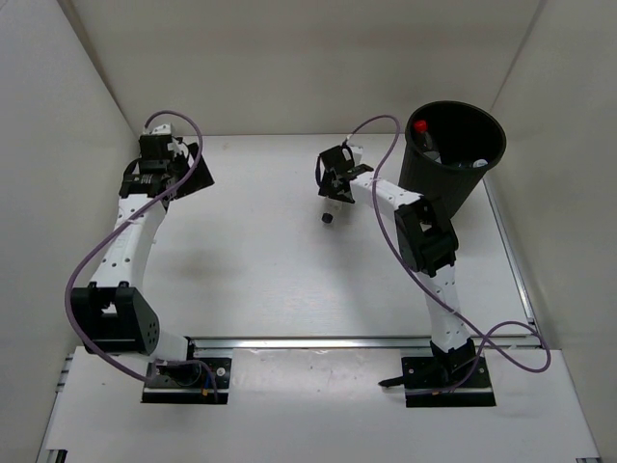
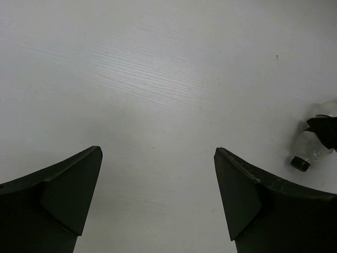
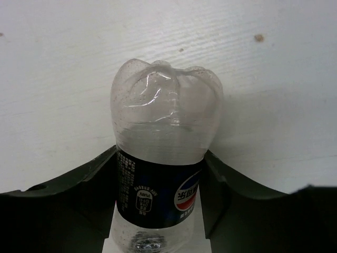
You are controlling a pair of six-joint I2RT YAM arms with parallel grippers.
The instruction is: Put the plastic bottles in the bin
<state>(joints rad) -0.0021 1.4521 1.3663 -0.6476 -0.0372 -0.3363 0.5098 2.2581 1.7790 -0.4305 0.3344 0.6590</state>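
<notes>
A clear bottle with a dark blue label [image 3: 166,105] sits between my right gripper's fingers [image 3: 79,184], its base pointing away from the camera. My right gripper [image 3: 160,153] is shut on it at the label. In the top view this gripper [image 1: 335,183] is at the table's middle back, and the bottle's black cap [image 1: 328,218] sticks out below it. The black bin [image 1: 436,183] stands to its right; a red-capped bottle [image 1: 420,125] and a clear bottle [image 1: 479,164] lie inside. My left gripper [image 2: 158,150] is open and empty at the back left [image 1: 193,169].
White walls enclose the table on three sides. The bin stands in the back right corner near the right wall. From the left wrist view the held bottle [image 2: 310,147] shows at the far right edge. A metal rail [image 1: 318,341] runs along the table's near edge.
</notes>
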